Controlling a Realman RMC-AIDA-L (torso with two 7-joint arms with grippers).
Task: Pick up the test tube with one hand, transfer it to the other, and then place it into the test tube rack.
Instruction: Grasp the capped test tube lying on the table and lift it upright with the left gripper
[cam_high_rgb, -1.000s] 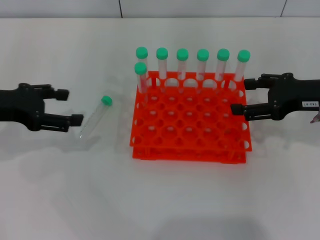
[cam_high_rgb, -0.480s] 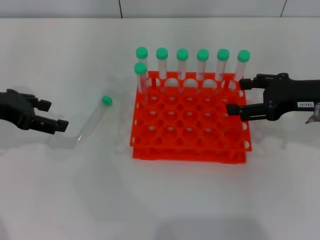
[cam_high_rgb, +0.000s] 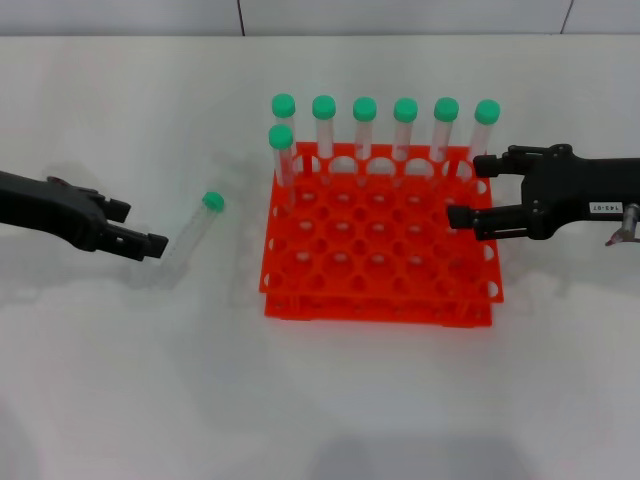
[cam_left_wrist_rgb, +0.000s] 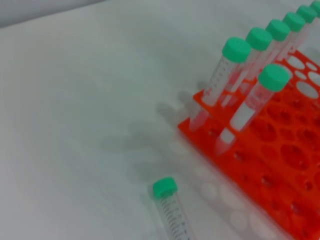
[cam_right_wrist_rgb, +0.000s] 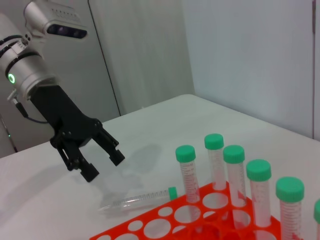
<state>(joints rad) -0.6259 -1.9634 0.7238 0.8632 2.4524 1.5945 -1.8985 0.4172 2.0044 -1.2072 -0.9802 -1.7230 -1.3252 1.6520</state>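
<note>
A white table (cam_high_rgb: 320, 400) lies before me. On it, a clear test tube (cam_high_rgb: 192, 228) with a green cap lies on its side, cap pointing away from me, just left of the test tube rack (cam_high_rgb: 380, 250). The tube's see-through body is hard to make out against the white surface; its bottom end fades from sight near my left gripper (cam_high_rgb: 138, 226).

My left gripper hovers low at that bottom end, jaws open, both fingers above and just left of where the tube's tip seems to be. Neither finger touches it. In the left wrist view my own fingers do not show; only the capped end of the tube (cam_left_wrist_rgb: 170, 210) appears, cut off by the picture's edge.

The orange-red rack stands at the middle of the table. Seven other green-capped tubes (cam_high_rgb: 365, 128) stand upright in it: six along the far row, one in the next row at the left corner.

My right gripper (cam_high_rgb: 468, 192), the one with a small white label, hangs over the rack's right edge, jaws open and holding nothing. Its arm runs off the picture's right side.
</note>
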